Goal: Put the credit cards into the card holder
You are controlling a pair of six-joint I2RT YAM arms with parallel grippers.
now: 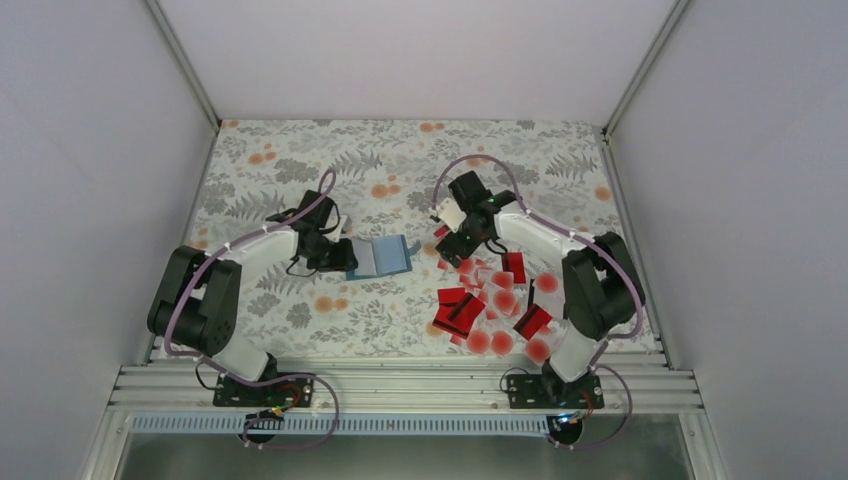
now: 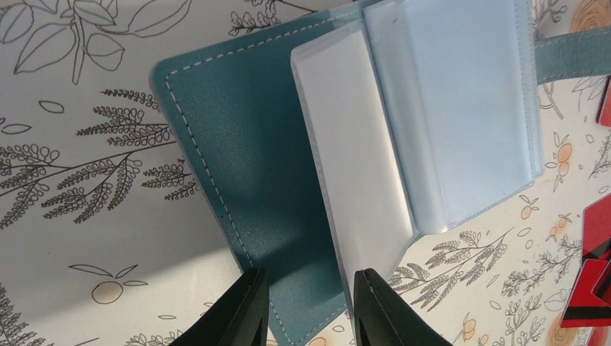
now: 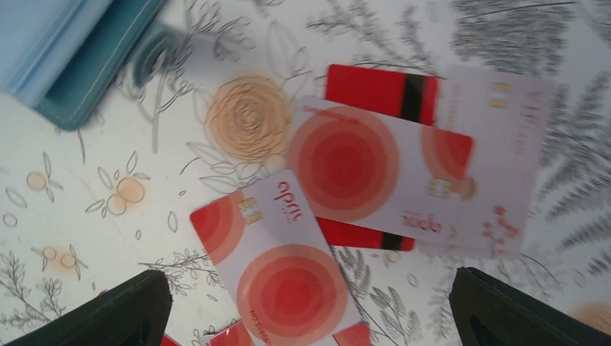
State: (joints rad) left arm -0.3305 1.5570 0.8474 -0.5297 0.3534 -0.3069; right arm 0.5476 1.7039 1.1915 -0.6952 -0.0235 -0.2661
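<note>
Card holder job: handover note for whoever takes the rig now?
Left pincer: narrowly open, tips over the edge of the open card holder; contact unclear.
Right pincer: wide open, empty, above the credit cards.
Cards: scattered on the tablecloth, right of the holder.
Done: holder lies open; no card seen in its sleeves.
Left: pick and insert every card.

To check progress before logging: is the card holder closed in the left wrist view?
No, the card holder lies open on the tablecloth, with its pale inner sleeves showing.
</note>
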